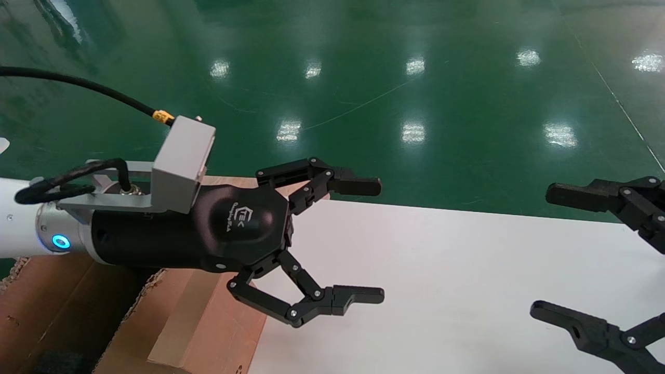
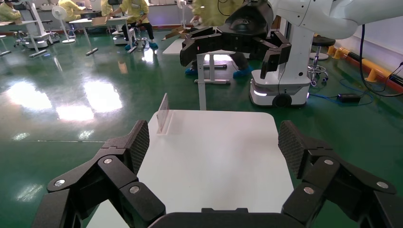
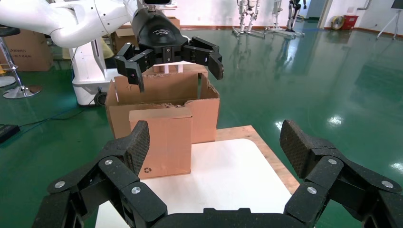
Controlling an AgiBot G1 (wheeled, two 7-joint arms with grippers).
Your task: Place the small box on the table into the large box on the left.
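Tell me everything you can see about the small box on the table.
The small box is closed plain brown cardboard with a paler tape strip along its top and a tiny black recycling mark low on one side. It stands upright at the edge of the white table, right in front of the large box; whether they touch is unclear. The open left gripper hovers above it, not touching.
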